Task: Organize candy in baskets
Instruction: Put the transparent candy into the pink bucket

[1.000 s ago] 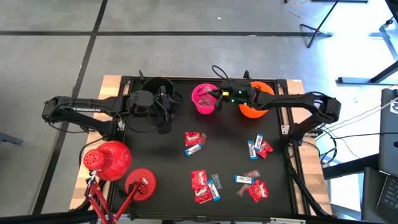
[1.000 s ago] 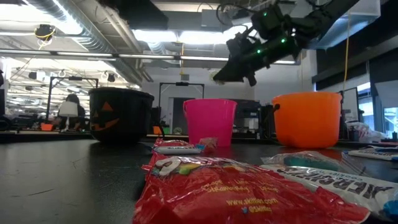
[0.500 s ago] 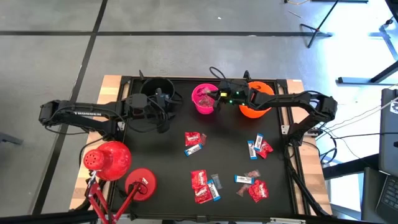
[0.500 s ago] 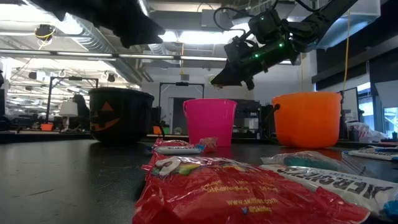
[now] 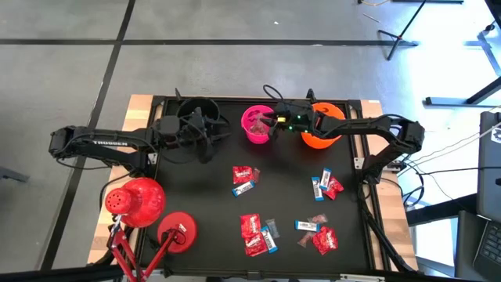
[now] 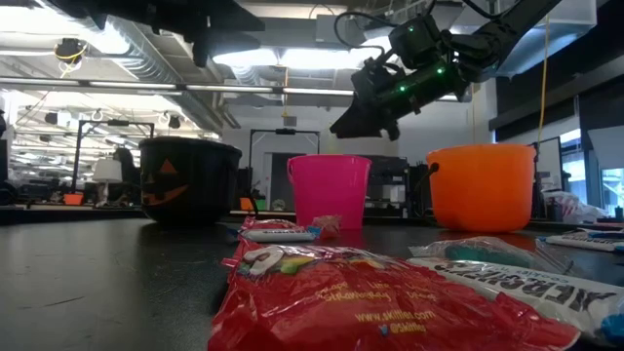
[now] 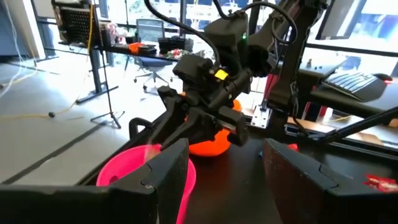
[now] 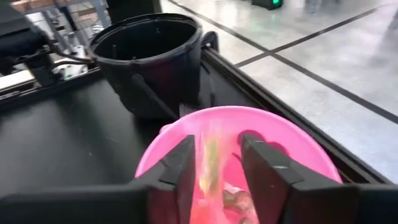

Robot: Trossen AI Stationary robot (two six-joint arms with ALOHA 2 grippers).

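The right gripper [image 8: 214, 158] hangs over the pink bucket [image 5: 257, 125] with its fingers parted (a blurred candy [image 8: 210, 163] shows between them), while the left gripper [image 7: 225, 168], spread wide, waits beside the black bucket [image 5: 196, 113].

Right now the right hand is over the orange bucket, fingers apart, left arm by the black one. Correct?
Not quite. The right hand is over the pink bucket, not the orange bucket; the right wrist view looks straight down into it. Its fingers are apart, and the left hand is by the black bucket.
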